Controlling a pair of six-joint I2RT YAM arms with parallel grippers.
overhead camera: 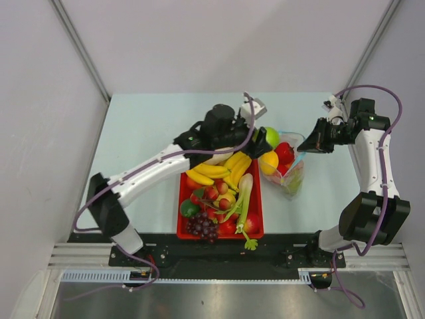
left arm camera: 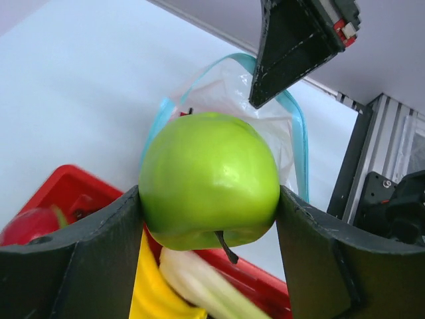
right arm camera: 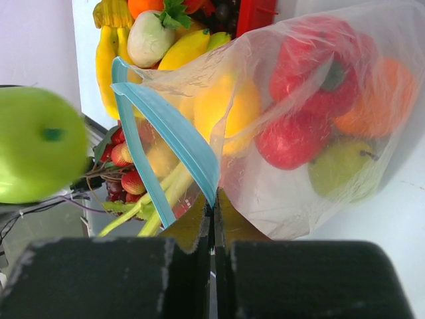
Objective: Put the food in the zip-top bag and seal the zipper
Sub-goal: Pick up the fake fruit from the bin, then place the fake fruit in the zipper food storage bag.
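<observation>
While the left end effector (left arm camera: 209, 216) clamped a glossy green apple (left arm camera: 209, 176) across its middle near the clear crinkly bag (right arm camera: 285, 199), the right end effector (right arm camera: 214, 222) pinched its blue-teal zipper strip (right arm camera: 169, 126). The apple seemed light, slippery.

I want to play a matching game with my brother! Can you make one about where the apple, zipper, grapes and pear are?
Things:
1. apple
2. zipper
3. grapes
4. pear

Places:
A. in the tray
B. inside the bag
C. between the fingers of the left gripper
D. pinched by the shut right gripper

Pairs: 1-C, 2-D, 3-A, 4-B
</observation>
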